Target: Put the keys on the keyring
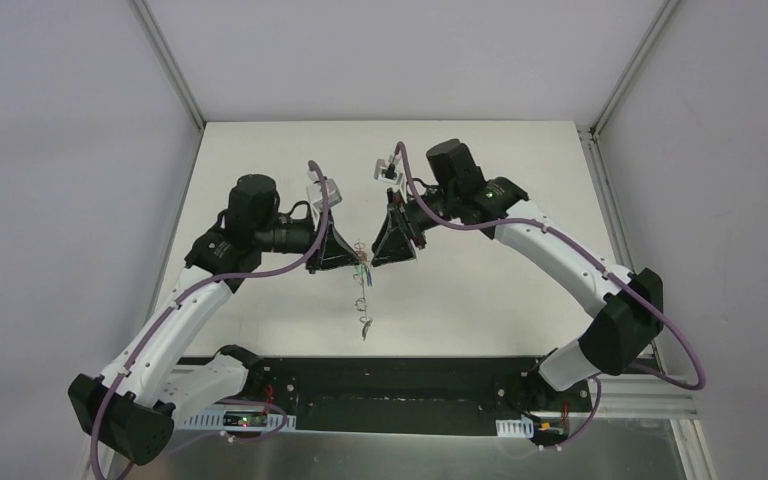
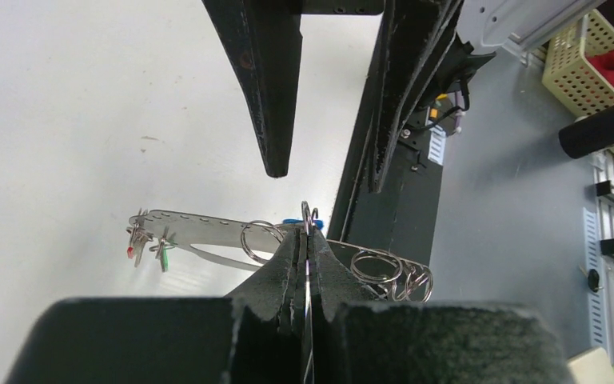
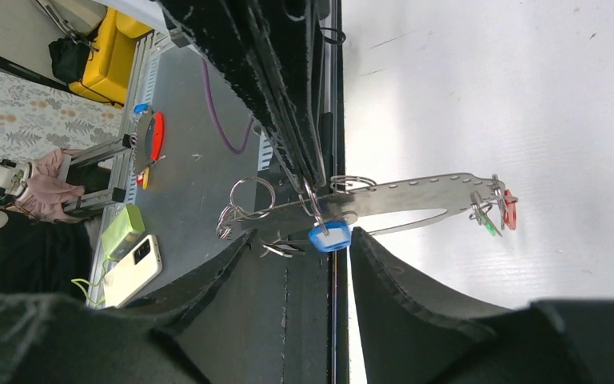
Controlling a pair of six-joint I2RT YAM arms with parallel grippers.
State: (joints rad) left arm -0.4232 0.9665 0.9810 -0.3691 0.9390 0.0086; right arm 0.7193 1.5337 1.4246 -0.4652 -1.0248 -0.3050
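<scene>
My left gripper is shut on the thin metal keyring, seen edge-on between its pads and held above the table. A flat perforated metal strip hangs across it, with several small split rings. Keys with a red tag and a green tag dangle at one end. My right gripper faces the left one and is open. The key with the blue tag hangs between its fingertips, close to the right-hand finger. Part of the bunch dangles lower.
The black base rail runs along the table's near edge. Off the table are a phone, a green box and a yellow basket with red cloth. White walls enclose the table.
</scene>
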